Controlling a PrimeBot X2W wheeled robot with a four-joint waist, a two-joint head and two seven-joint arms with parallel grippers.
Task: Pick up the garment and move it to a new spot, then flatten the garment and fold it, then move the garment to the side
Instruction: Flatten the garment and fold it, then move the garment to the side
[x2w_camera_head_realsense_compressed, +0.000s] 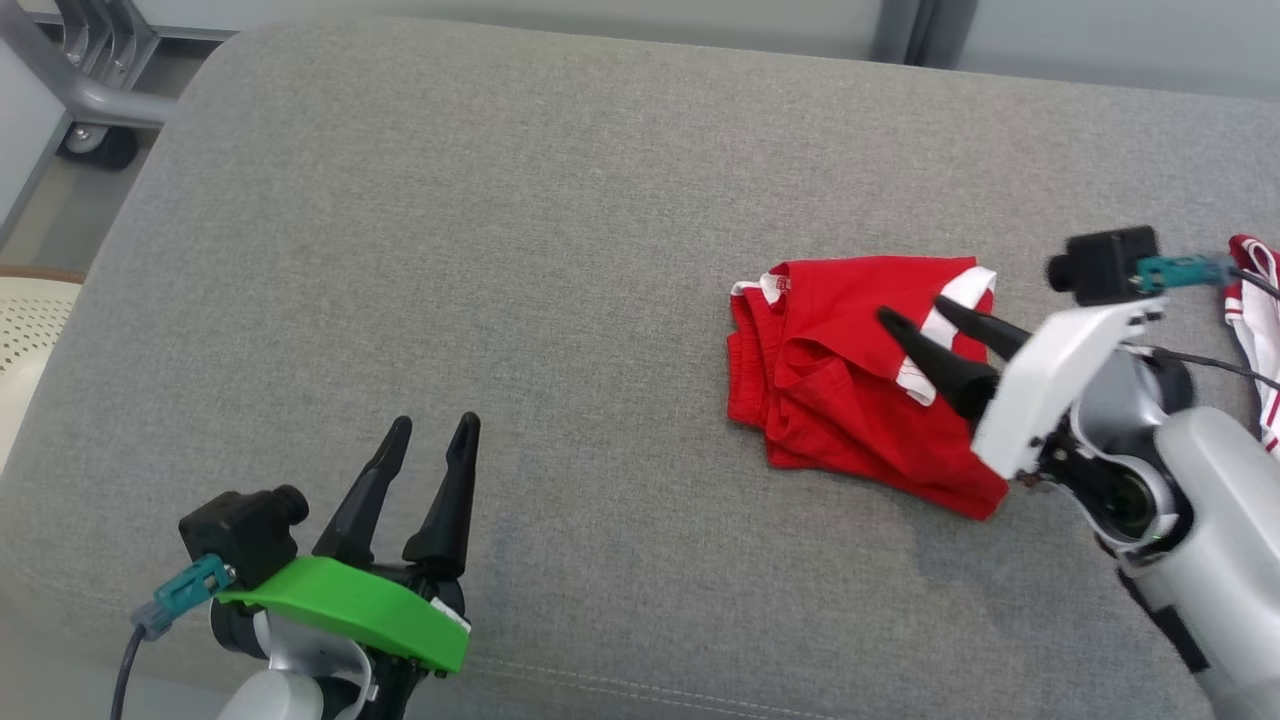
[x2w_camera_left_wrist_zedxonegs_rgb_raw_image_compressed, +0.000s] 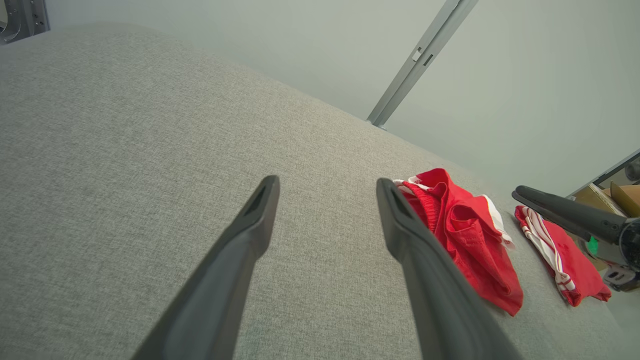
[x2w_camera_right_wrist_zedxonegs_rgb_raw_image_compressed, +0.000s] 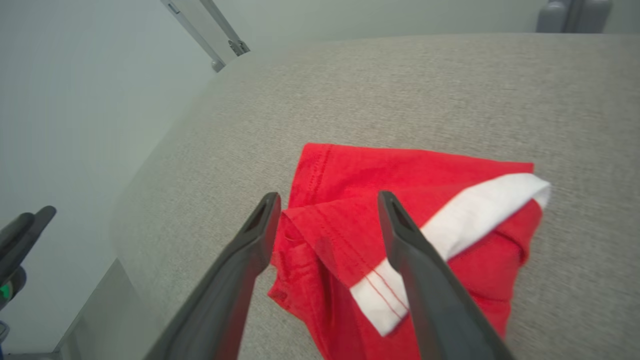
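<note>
My right gripper (x2w_camera_head_realsense_compressed: 912, 308) sits right of centre in the head view, its two dark fingers spread apart with nothing clamped between them, pointing up and left over the folded red cloth garment with white trim (x2w_camera_head_realsense_compressed: 840, 370). The tips do not touch the cloth. The garment lies in a rumpled, roughly square fold on the grey woven fabric surface (x2w_camera_head_realsense_compressed: 500, 250), with a white band across its upper right corner. My left gripper (x2w_camera_head_realsense_compressed: 434, 423) is at the lower left of the frame, fingers also parted and empty, above bare grey fabric and well apart from the garment. A second red and white striped garment (x2w_camera_head_realsense_compressed: 1255, 330) lies at the far right edge.
</note>
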